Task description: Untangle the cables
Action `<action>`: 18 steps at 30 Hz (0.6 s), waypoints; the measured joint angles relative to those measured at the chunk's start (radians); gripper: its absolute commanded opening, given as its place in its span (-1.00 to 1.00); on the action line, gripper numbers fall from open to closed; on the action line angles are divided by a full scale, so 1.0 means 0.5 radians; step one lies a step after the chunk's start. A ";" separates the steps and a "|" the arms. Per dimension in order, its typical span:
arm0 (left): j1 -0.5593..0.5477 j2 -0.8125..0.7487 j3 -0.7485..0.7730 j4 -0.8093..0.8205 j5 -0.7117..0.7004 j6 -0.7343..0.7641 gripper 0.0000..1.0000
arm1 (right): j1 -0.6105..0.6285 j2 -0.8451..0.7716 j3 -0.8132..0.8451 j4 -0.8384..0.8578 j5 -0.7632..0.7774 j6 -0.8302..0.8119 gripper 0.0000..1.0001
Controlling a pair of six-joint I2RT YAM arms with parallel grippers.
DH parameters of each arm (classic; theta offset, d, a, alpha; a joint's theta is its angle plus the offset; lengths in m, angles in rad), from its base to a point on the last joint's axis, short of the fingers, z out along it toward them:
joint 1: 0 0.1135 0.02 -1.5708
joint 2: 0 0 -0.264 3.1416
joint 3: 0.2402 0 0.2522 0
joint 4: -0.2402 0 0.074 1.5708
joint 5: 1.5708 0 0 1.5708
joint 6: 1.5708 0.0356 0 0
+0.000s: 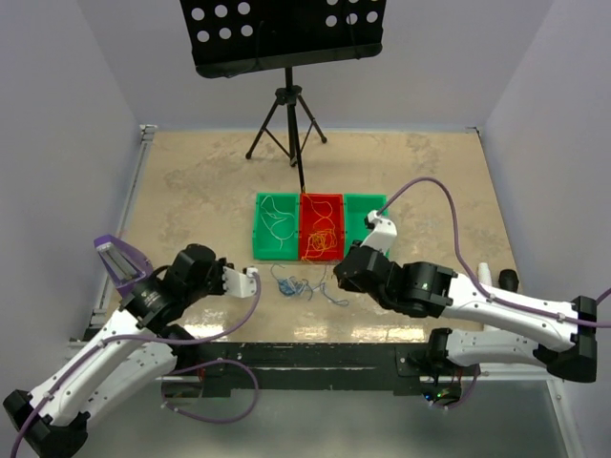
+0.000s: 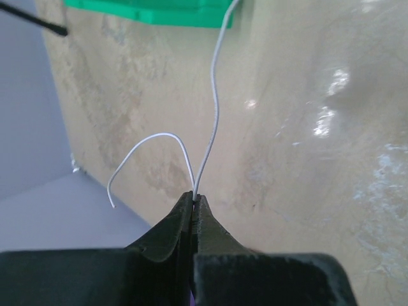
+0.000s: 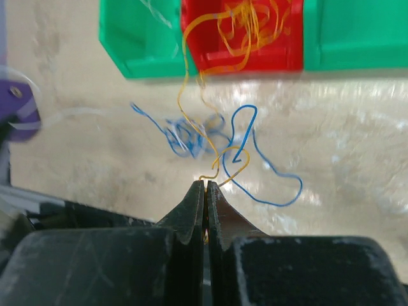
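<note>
A small clump of thin blue, white and yellow-orange cables [image 1: 298, 284] lies on the table in front of the bins; it also shows in the right wrist view [image 3: 191, 132]. My left gripper [image 1: 252, 275] is shut on a white cable [image 2: 214, 108] that runs up toward the green bin [image 2: 153, 13]. My right gripper [image 1: 341, 270] is shut on a yellow-orange cable [image 3: 185, 95] that leads up into the red bin [image 3: 242, 38]. A loose blue cable [image 3: 268, 172] loops just beyond its fingertips.
Three bins stand side by side: left green bin [image 1: 277, 250] with white strands, red bin [image 1: 322, 256] with yellow-orange strands, right green bin [image 1: 363, 208]. A black tripod [image 1: 288, 119] with a music stand [image 1: 283, 33] is behind them. Walls enclose the table.
</note>
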State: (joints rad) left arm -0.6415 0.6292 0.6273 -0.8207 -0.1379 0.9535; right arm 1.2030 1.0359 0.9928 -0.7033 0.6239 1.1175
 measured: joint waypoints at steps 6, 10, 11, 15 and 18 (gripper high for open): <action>0.000 -0.123 0.011 0.196 -0.431 -0.058 -1.00 | 0.142 -0.020 -0.314 0.042 -0.374 0.188 -1.00; 0.000 -0.158 0.042 0.266 -0.488 -0.113 -1.00 | 0.267 -0.063 -0.429 0.037 -0.542 0.320 -0.44; 0.000 -0.169 0.043 0.264 -0.484 -0.114 -1.00 | 0.282 -0.067 -0.449 0.040 -0.571 0.339 -0.21; 0.000 -0.197 0.043 0.243 -0.481 -0.112 -1.00 | 0.298 0.020 -0.484 0.049 -0.622 0.365 0.52; -0.001 -0.201 0.043 0.235 -0.484 -0.107 -1.00 | 0.307 0.151 -0.475 0.037 -0.613 0.355 0.60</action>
State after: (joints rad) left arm -0.6418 0.5289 0.6487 -0.7033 -0.3801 0.9001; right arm 1.3563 1.1114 0.7555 -0.6849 0.3176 1.2949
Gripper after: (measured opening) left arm 0.018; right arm 0.764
